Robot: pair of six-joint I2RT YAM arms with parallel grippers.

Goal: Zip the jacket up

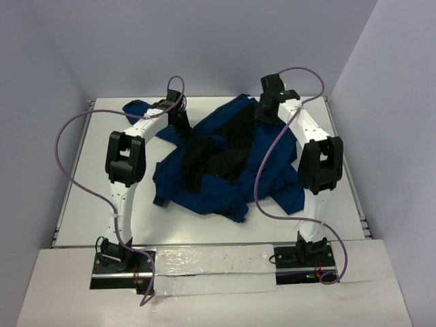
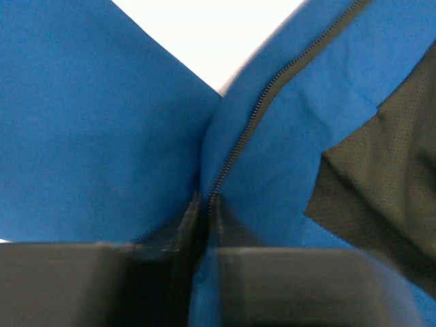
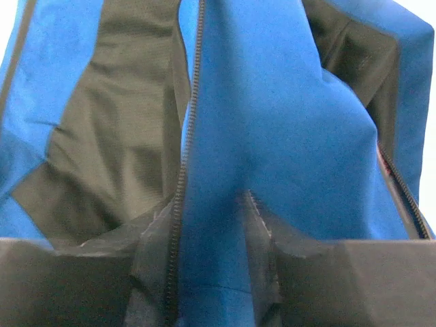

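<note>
The navy-blue jacket [image 1: 269,170] lies crumpled and open on the white table [image 1: 88,197], its black lining [image 1: 218,153] facing up. My left gripper [image 1: 178,119] is at the jacket's far left edge. In the left wrist view it [image 2: 204,204] is shut on a blue front edge [image 2: 102,136] bearing a row of zipper teeth [image 2: 252,116]. My right gripper [image 1: 266,109] is at the jacket's far right part. In the right wrist view it [image 3: 208,218] holds a thick fold of blue fabric [image 3: 272,122] between its fingers, with zipper teeth [image 3: 187,136] along the left finger. No zipper slider shows.
Purple cables loop off both arms, one wide to the left [image 1: 65,136] and one across the jacket's right side [image 1: 262,177]. Pale walls close in the table at the back and both sides. A sleeve [image 1: 139,109] lies at the far left.
</note>
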